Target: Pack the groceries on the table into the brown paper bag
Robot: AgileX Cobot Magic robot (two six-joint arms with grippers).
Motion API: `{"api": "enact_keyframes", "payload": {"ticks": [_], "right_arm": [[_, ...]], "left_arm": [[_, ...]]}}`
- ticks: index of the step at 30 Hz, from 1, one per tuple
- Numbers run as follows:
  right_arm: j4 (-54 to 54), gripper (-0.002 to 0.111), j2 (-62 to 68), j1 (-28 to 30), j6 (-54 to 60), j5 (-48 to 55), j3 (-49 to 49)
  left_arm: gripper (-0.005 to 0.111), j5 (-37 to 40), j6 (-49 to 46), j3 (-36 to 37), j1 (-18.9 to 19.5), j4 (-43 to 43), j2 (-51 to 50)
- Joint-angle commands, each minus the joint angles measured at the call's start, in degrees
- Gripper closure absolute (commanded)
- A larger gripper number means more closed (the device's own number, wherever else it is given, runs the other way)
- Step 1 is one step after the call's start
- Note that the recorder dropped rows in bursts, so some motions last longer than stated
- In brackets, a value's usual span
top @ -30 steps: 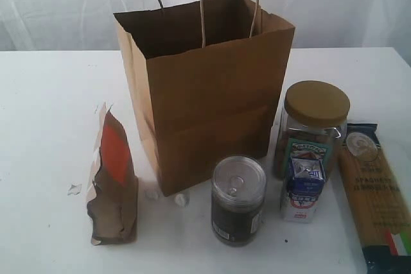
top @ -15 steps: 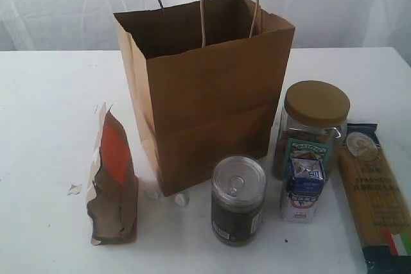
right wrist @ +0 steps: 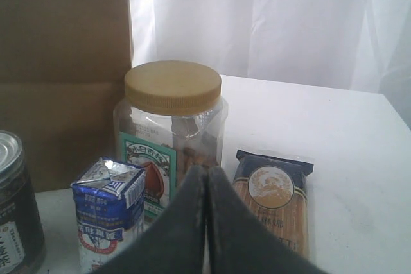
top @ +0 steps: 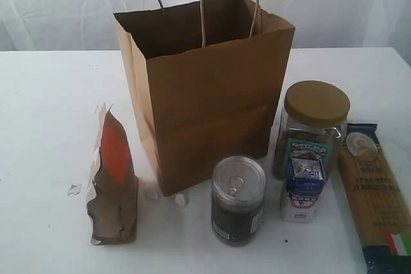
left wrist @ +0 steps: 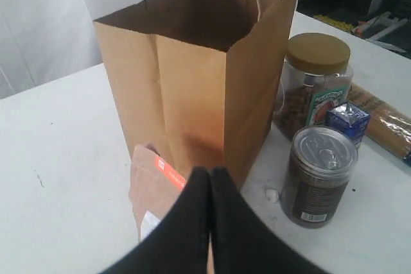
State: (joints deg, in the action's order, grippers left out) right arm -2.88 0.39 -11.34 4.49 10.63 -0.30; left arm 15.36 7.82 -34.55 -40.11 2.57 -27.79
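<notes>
Your left gripper (left wrist: 210, 181) has its two black fingers pressed flat together with nothing between them. The brown pouch (left wrist: 149, 190) stands upright just below and ahead of their tips, so that arm is plainly the nearer one for it. Take the brown paper bag (top: 212, 107) as the clock centre in the exterior view. The pouch sits at about 8 o'clock, near the bag's front corner but apart from it, with its long axis vertical, and the bag's mouth is open at the top. Your right gripper (right wrist: 207, 178) is likewise closed on nothing. Ahead of it are the small carton (right wrist: 106, 213), the tan-lidded clear jar (right wrist: 172, 120) and the spaghetti packet (right wrist: 273, 203), all at 4 to 5 o'clock of the bag. The dark jar (top: 237, 200) at 6 o'clock sits between the two arms. The packet lies flat on the table (top: 51, 113), with its long axis running roughly 12 to 6. I judge that you should spread the left fingers first, close them across the pouch's flat faces, then lift it toward 2 o'clock over the bag's rim.
</notes>
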Motion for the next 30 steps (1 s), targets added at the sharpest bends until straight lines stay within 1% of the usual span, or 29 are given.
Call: {"api": "enact_keyframes", "payload": {"ticks": [1,3,7,15,17,21,23,25,26,28,30], "right_arm": [[-0.1,0.108,-0.4,0.4,-0.2,-0.4,0.3],[-0.1,0.108,-0.4,0.4,-0.2,-0.4,0.3],[-0.1,0.108,-0.4,0.4,-0.2,-0.4,0.3],[-0.1,0.108,-0.4,0.4,-0.2,-0.4,0.3],[-0.1,0.108,-0.4,0.4,-0.2,-0.4,0.3],[-0.1,0.108,-0.4,0.4,-0.2,-0.4,0.3],[-0.1,0.108,-0.4,0.4,-0.2,-0.4,0.3],[-0.1,0.108,-0.4,0.4,-0.2,-0.4,0.3],[-0.1,0.108,-0.4,0.4,-0.2,-0.4,0.3],[-0.1,0.108,-0.4,0.4,-0.2,-0.4,0.3],[-0.1,0.108,-0.4,0.4,-0.2,-0.4,0.3]], "left_arm": [[0.107,-14.4,-1.1,10.7,0.0,0.4,3.4],[0.107,-18.2,-1.7,15.3,0.0,0.4,5.3],[0.107,-19.5,-1.7,21.1,0.0,0.1,9.6],[0.107,-20.7,-1.7,27.8,0.0,-1.3,16.0],[0.107,-22.0,-1.7,29.7,0.0,-3.0,17.3],[0.107,-27.0,-1.7,34.2,0.0,-3.0,19.9],[0.107,-29.6,-1.7,34.6,0.0,-3.3,20.7],[0.107,-27.1,-1.7,34.6,0.2,-3.9,21.8],[0.107,-27.1,-1.7,34.6,0.2,-4.5,22.1],[0.107,-26.3,-1.7,34.6,1.5,-4.6,23.0],[0.107,-26.0,-1.7,34.6,3.7,-5.2,23.9]]}}
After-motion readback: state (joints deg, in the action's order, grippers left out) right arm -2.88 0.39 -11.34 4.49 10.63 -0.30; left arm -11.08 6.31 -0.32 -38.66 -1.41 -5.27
